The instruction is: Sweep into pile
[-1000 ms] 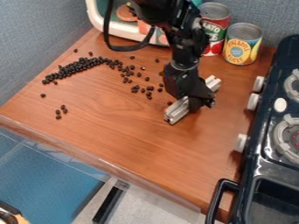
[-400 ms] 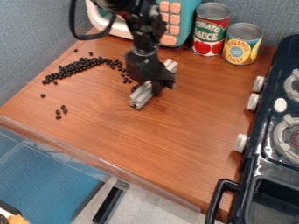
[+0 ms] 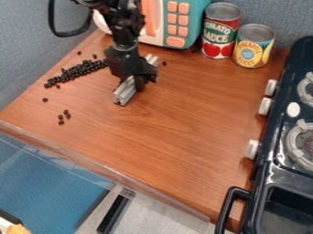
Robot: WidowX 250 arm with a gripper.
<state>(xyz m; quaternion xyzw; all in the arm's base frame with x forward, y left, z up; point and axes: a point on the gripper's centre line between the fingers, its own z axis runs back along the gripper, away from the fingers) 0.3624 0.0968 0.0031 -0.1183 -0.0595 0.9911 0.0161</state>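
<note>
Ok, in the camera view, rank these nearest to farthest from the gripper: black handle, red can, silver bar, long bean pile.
1. Silver bar: in the gripper.
2. Long bean pile: just left of it.
3. Red can: back right.
4. Black handle: front right, on the stove's near left side.

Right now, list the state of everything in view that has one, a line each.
Gripper: closed on the bar.
Bar: gripped, lying slantwise.
Beans: mostly bunched, a few scattered.
Red can: upright.
Yellow can: upright.
Microwave: upright.
Stove: on or off, cannot tell.
</note>
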